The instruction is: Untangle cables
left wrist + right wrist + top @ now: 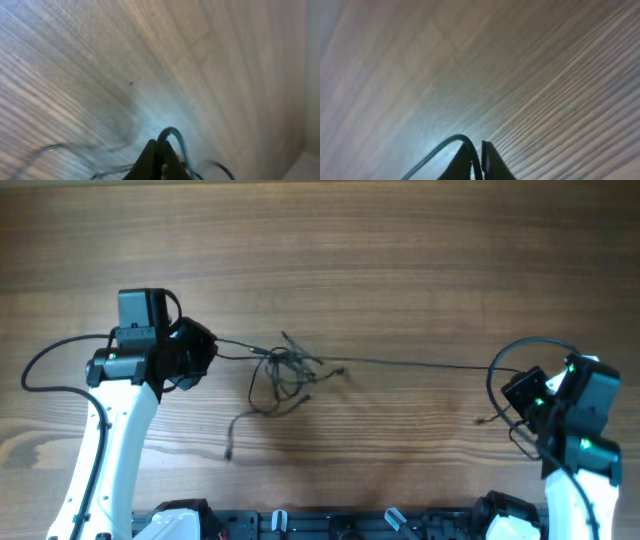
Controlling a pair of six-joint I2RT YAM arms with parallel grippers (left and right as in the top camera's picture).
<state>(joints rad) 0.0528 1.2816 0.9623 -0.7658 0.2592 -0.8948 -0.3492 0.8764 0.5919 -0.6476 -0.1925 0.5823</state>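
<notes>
**Overhead view, read left to right.** The left gripper (pixel 205 352), a black two-finger claw on a white arm, has its jaws closed on a short strand of the thin black flexible cables (pixel 285 370). The left wrist view shows its fingertips (pixel 150 156) pressed together, with a cord looping out just beyond them. This strand runs rightward from the claw into the knot, so the grip appears to act as an anchor on that side.

**Centre.** The knotted bundle hangs above the brown wood-grain table (pixel 400 250), between the arms and nearer the left one. A slack loop trails from its lower left and ends in a small plug (pixel 230 452) pointing toward the near edge.

**Right of the knot.** One long straight strand (pixel 420 364) has its long axis left–right, dropping slightly to the right, and reaches the right gripper (pixel 518 388). In the right wrist view those jaws are all but closed, and a cord arches away at their left. Judging by the strand's straightness, they pinch it. A free plug end (pixel 482 420) lies just beside this claw. The opposed grips put the knot under tension, presumably to open its loops.
</notes>
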